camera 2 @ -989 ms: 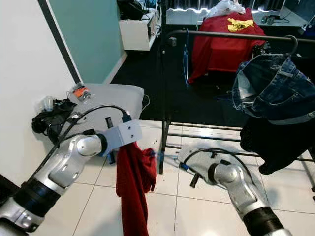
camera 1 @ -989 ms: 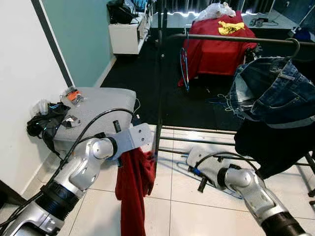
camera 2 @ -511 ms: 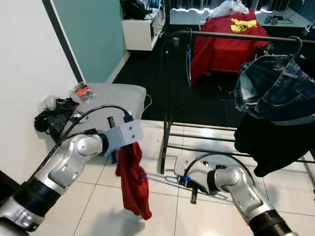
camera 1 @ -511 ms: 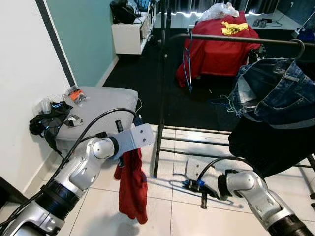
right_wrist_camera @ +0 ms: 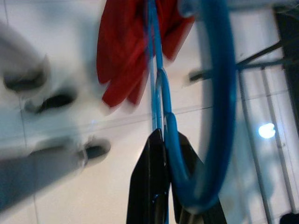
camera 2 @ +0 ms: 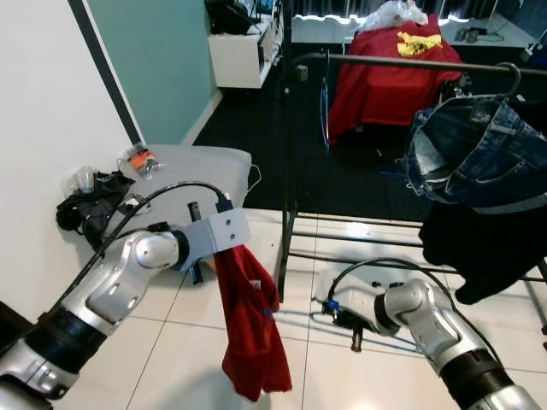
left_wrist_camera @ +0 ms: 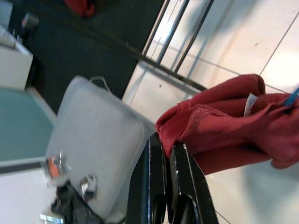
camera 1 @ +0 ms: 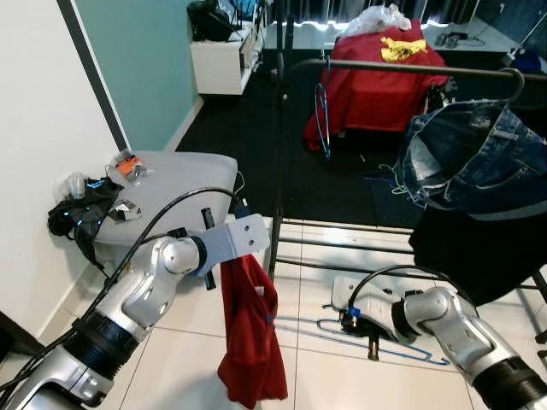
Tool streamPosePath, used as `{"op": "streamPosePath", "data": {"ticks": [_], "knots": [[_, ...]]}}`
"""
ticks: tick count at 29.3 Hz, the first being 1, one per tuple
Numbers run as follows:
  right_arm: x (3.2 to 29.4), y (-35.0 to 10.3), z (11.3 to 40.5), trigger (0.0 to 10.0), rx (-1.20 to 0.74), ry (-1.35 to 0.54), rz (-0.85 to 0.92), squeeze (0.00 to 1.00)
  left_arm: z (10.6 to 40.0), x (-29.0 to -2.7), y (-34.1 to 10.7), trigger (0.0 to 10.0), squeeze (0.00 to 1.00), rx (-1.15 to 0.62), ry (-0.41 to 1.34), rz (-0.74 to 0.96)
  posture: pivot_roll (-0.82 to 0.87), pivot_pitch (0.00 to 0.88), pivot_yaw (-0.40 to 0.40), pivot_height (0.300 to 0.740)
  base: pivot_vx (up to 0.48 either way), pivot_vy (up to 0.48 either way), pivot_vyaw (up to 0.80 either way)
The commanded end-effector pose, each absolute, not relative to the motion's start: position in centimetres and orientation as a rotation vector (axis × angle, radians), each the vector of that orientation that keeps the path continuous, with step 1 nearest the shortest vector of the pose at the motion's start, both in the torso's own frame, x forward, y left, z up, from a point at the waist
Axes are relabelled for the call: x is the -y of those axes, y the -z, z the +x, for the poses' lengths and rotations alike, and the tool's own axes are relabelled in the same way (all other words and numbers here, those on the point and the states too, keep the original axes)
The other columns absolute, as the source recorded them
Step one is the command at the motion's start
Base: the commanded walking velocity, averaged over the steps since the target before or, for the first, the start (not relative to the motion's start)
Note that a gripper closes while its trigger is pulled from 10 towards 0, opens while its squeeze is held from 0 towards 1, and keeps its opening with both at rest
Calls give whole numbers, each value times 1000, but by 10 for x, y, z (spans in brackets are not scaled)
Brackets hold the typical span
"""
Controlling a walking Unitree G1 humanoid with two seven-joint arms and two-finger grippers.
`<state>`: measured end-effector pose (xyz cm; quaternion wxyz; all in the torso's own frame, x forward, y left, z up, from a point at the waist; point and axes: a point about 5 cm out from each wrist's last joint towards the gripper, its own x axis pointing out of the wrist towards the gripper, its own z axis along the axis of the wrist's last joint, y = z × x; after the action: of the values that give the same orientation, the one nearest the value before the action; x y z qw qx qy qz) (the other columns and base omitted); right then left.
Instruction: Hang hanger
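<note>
1. Beside the rack [camera 1: 278, 154], well above the tiled floor [camera 1: 171, 359], the left gripper [left_wrist_camera: 167, 154] has its fingers closed on a fold of the red shirt [camera 1: 250, 329]. The shirt hangs free from that pinch, clear of the floor.

2. The right gripper [right_wrist_camera: 163, 140] is well above the floor, its fingers closed on the blue hanger [camera 1: 385, 337] at the base of the hook. The hanger lies nearly flat, its far end reaching to the shirt's edge.

3. The rail [camera 1: 410, 70] is well above both grippers. Jeans [camera 1: 474, 158] and a dark garment [camera 1: 479, 252] already hang at its right end; another blue hanger [camera 1: 322, 107] hangs nearer the post.

4. Judgement: the hanger appears to be entering the shirt, not yet seated in its shoulders. Hanging has not begun.

5. Risks:
   - The shirt is held by one small fold; a tug from the hanger could pull it out and drop it.
   - The hanger could thread a sleeve or the hem rather than the neck, leaving the shirt lopsided.
   - The grip on thin wire may let the hanger swivel as it lifts, so the hook misses the rail.
   - Raising the right arm could foul the lower bars [camera 1: 359, 248] or the hanging garments.
</note>
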<state>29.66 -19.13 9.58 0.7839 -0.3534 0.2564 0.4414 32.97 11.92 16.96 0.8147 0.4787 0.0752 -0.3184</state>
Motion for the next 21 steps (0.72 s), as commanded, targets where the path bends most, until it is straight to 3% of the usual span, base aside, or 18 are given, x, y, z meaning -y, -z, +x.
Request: {"op": "streamPosePath", "data": {"ticks": [1, 8, 18, 21], "knots": [[187, -108, 306, 10000, -443, -893, -745, 0, 330, -129, -167, 10000, 0, -198, 640, 1019, 0, 53, 29, 740, 0, 0, 0], [169, -127, 307, 10000, -283, -896, -609, 0, 332, -134, -171, 10000, 0, -214, 637, 1033, 0, 46, 32, 740, 0, 0, 0], [165, -118, 295, 10000, -413, -1116, -611, 0, 334, -124, -177, 10000, 0, -188, 656, 1038, 1, 40, 27, 740, 0, 0, 0], [172, -116, 291, 10000, -462, -1146, -703, 0, 336, -126, -180, 10000, 0, -187, 642, 1040, 1, 41, 25, 740, 0, 0, 0]]}}
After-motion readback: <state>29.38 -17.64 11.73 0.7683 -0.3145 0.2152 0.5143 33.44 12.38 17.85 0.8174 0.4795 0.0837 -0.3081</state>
